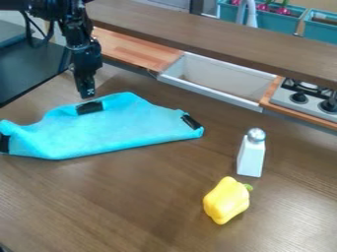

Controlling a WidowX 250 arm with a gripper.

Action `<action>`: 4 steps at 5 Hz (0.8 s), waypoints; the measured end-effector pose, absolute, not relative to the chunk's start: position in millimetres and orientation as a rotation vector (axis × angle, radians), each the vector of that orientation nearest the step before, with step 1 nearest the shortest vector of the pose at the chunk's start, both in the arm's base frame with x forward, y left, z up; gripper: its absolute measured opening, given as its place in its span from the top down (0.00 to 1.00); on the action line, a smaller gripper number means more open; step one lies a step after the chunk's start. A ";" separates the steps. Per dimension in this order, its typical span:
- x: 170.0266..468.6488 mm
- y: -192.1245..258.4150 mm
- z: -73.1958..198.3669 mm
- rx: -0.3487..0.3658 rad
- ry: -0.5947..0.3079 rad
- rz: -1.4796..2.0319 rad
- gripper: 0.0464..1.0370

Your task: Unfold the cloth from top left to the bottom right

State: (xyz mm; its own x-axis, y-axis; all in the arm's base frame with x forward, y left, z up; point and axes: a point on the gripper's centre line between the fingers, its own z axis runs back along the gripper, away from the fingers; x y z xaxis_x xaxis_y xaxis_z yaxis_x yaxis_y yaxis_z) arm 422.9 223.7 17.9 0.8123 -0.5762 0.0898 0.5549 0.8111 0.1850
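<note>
The blue cloth (118,129) lies on the brown table (131,202), on the left side of the camera view, its far edge rising to a rounded hump and its near edge running in a long slant up to the right. Black patches mark it in three places: one at the left end, cut off by the view's edge, one near the top edge, and one at the right corner. The black gripper (87,93) hangs down just beyond the top patch; I cannot tell whether its jaws stand apart or together. To the right of the cloth a white shaker (251,157) with a metallic top stands upright, and nearer the camera a yellow bell pepper (225,201) lies with its green stem pointing right. Behind are a white sink (209,93), a stove (308,105) with dark knobs, a long brown shelf (217,40) and, beyond it, teal planters (271,22)
</note>
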 end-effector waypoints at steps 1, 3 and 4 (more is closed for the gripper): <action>414.8 220.6 5.0 0.146 -0.119 -0.626 0.22; 407.8 210.3 -3.7 0.180 -0.122 -0.630 0.08; 407.9 210.6 -3.4 0.180 -0.122 -0.618 0.35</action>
State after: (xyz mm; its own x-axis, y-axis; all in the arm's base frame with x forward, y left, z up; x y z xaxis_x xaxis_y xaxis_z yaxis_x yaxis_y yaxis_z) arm 407.9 210.6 -3.4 0.8084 -0.5856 0.0595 0.5645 0.8000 0.2035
